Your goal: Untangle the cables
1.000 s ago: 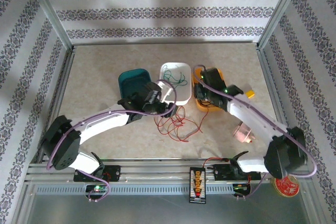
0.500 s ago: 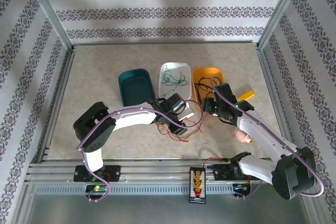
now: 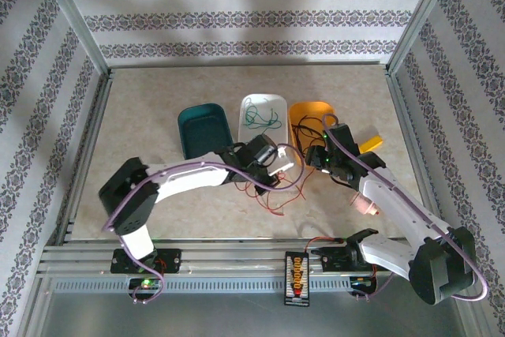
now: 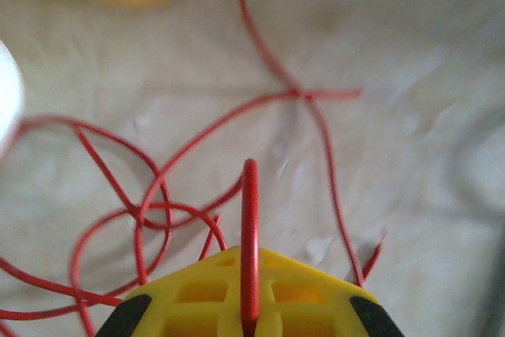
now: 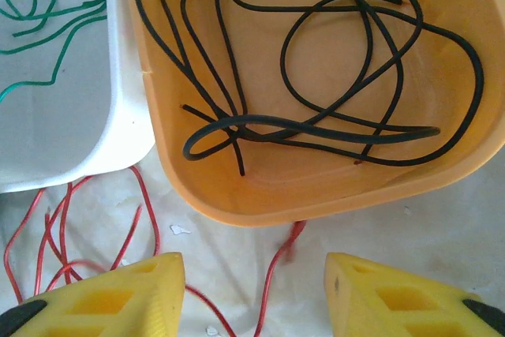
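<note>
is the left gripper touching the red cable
Touching. The left wrist view shows a loop of red cable pinched in the shut left gripper, with no gap on either side.

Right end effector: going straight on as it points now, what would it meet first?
Probably the orange tray, its near wall just ahead of the open right end effector; a red cable on the table lies between, perhaps touched first. Depth unclear.
</note>
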